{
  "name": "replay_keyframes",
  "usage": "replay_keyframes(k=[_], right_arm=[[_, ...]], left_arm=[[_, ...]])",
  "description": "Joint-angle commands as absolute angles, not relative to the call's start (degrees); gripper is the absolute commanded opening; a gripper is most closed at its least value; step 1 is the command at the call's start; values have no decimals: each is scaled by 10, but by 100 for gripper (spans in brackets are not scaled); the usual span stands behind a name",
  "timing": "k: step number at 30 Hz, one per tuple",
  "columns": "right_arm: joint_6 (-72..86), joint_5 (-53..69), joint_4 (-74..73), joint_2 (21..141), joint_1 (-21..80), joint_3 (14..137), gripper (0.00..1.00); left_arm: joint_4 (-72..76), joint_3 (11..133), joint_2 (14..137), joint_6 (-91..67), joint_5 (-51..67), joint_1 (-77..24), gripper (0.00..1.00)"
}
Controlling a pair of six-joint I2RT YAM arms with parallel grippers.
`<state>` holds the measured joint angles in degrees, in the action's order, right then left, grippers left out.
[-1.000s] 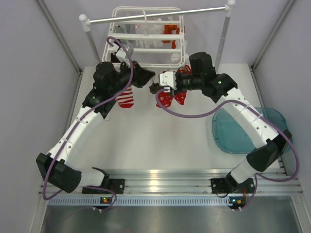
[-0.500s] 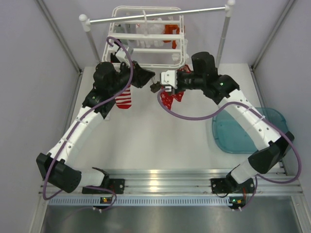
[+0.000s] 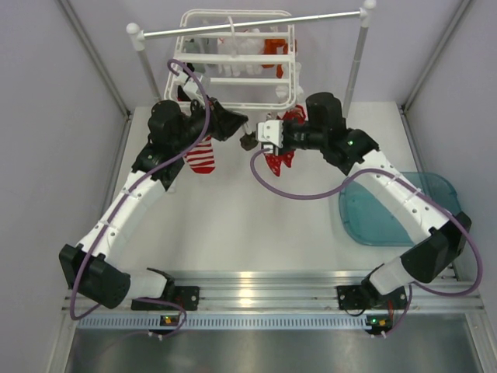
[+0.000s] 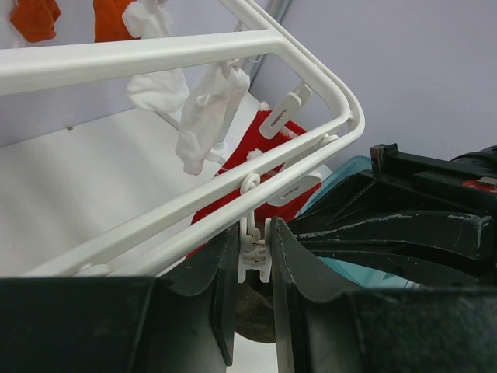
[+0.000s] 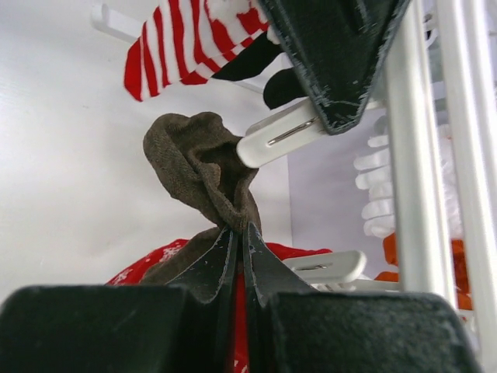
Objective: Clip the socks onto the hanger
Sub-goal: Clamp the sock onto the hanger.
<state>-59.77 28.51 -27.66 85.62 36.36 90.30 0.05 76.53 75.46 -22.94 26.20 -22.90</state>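
1. Grip state. My right jaws are fully closed, pinching the brown-grey sock [image 5: 198, 167] by a bunched fold. The rest of it rises free past my fingertips. My left jaws stand narrowly apart, clamped on a white clip [image 4: 254, 252] that hangs from the hanger [image 4: 155, 50].

2. Location. Seen from overhead, the sock [image 3: 248, 141] hangs between the two wrists, at 12 o'clock from the middle of the tabletop [image 3: 233, 225]. It is just beneath the near rail of the hanger. The clip's tip touches the sock at 2 o'clock in my right wrist view.

3. Handling, as I judge it. The sock is light, limp and soft. Its fuzzy knit should not slip, but it folds and droops wherever it is unsupported. The best hold is near the cuff edge, leaving a short free lip to feed into the clip.

4. Materials. The clip is rigid, smooth plastic with a thin wire spring. The hanger is made of stiff white bars with rounded corners. A red snowflake sock [image 5: 155, 260] hangs at 6 o'clock, and a red-and-white striped sock [image 5: 186, 39] at 11 o'clock.
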Motion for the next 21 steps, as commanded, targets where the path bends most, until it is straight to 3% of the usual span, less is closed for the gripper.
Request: replay_keyframes(k=[1, 21], right_arm=[[-585, 291, -221, 828, 367, 911, 0], [-570, 291, -192, 806, 367, 894, 0]], left_arm=[[22, 765, 743, -236, 286, -229, 0], [13, 771, 750, -229, 279, -229, 1]])
